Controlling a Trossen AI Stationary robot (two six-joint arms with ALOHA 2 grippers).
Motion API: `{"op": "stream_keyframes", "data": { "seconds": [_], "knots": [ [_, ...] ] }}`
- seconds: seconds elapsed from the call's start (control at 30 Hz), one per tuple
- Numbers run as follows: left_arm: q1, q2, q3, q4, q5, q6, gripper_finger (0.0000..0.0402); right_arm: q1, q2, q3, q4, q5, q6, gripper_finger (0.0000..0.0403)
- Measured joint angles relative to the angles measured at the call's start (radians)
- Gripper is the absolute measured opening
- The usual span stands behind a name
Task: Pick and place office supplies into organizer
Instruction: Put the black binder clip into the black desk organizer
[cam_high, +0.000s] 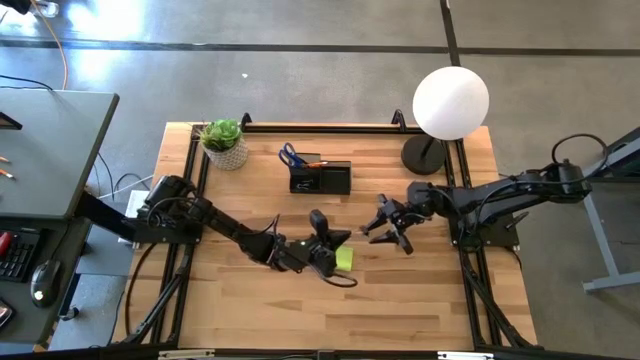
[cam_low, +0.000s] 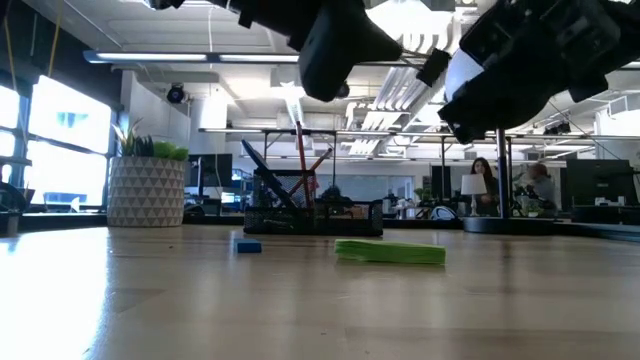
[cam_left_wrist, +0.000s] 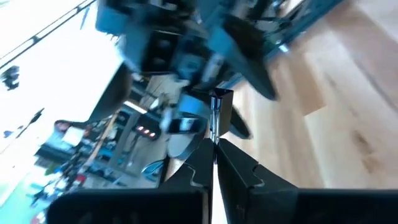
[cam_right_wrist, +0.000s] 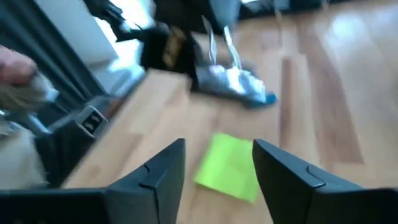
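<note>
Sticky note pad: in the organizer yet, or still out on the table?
Out. The sticky note pad lies flat on the table, in front of the organizer, apart from it.

Left end effector (cam_high: 340, 240) clamped closed mid-table; right end effector (cam_high: 385, 232) spread apart, facing it.

Wooden table (cam_high: 260, 300), pale planks. On it: potted plant (cam_high: 224, 143) at a far corner, lamp (cam_high: 428, 155) at the other, organizer (cam_high: 320, 178) between, sticky pad (cam_high: 344, 259) mid-table, small blue piece (cam_low: 248, 246) nearby.
</note>
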Motion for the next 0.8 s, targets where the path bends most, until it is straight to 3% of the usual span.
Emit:
{"op": "stream_keyframes", "data": {
  "seconds": [0.2, 0.37, 0.47, 0.6, 0.7, 0.8],
  "knots": [
    [-0.016, -0.014, 0.001, -0.065, -0.228, 0.006, 0.0002, 0.0, 0.0, 0.0, -0.079, 0.101, -0.066, 0.0207],
    [0.017, -0.024, 0.001, -0.293, -0.309, -0.264, 0.0001, 0.0, 0.0, 0.0, -0.094, 0.151, -0.071, 0.021],
    [0.067, -0.045, 0.0, -0.499, -0.25, -0.528, 0.0001, 0.0, 0.0, 0.0, -0.092, 0.166, -0.071, 0.0211],
    [0.148, -0.081, 0.0, -0.741, -0.081, -0.82, 0.0001, 0.0, 0.0, 0.0, -0.09, 0.166, -0.071, 0.0211],
    [0.193, -0.105, -0.006, -0.783, 0.035, -0.883, 0.0001, 0.0, 0.0, 0.0, -0.089, 0.166, -0.077, 0.0211],
    [0.205, -0.128, -0.022, -0.746, 0.079, -0.889, 0.0, 0.0, 0.0, 0.0, -0.09, 0.167, -0.089, 0.0211]
  ]
}}
